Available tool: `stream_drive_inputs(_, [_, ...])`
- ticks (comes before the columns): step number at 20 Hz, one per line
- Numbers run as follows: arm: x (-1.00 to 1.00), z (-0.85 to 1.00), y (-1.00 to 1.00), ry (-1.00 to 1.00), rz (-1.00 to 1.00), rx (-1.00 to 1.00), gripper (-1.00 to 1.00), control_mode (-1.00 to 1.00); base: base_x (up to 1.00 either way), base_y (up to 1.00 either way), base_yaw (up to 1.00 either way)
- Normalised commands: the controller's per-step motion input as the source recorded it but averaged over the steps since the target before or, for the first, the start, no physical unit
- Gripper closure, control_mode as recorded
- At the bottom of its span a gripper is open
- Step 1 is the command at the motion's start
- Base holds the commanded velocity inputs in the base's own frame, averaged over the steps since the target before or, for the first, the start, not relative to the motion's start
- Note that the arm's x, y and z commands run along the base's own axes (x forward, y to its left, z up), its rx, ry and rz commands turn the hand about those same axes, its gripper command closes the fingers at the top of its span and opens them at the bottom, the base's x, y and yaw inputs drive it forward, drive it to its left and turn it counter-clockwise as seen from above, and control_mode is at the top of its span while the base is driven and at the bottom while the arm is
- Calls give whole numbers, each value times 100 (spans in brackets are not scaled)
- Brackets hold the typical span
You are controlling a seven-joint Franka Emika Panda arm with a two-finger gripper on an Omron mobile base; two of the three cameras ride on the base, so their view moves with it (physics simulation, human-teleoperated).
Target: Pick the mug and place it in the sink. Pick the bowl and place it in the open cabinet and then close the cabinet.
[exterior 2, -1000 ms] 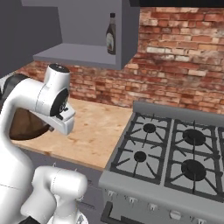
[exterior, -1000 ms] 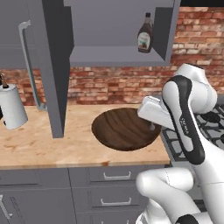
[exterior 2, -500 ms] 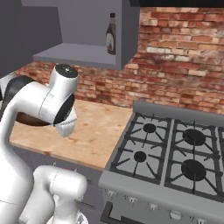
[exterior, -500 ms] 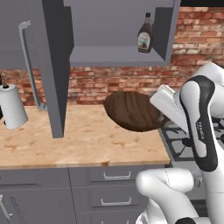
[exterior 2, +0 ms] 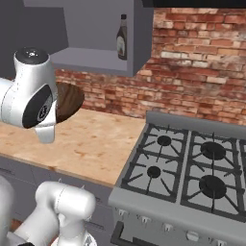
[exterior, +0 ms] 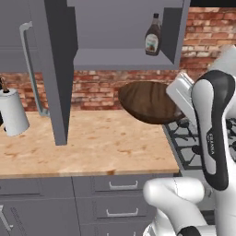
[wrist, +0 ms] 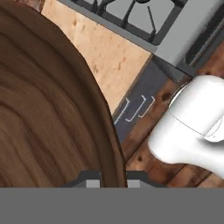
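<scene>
Bowl [exterior: 150, 102] hangs tilted in the air at centre-right of the left base view, above the bench [exterior: 87, 147] and just below the cabinet [exterior: 124, 59] shelf. Its rim runs between the gripper [wrist: 111, 181] tips at the bottom of the hand view, so the jaws are pinching the bowl's edge. On the shelf at upper right stands a bottle [exterior: 153, 36]. Far left on the bench is a paper roll [exterior: 13, 117]; the stove [exterior 2: 190, 168] sits lower right in the right base view.
</scene>
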Motion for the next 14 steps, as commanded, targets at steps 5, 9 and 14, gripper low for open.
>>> stream_drive_inputs(5, [-7, 84, 0, 8, -25, -4, 100, -100, 0, 0, 0])
stream_drive_inputs(9, [-9, 23, -1, -17, -27, -2, 100, -100, 0, 0, 0])
stream_drive_inputs(14, [-5, 6, 0, -14, -18, 0, 100, -100, 0, 0, 0])
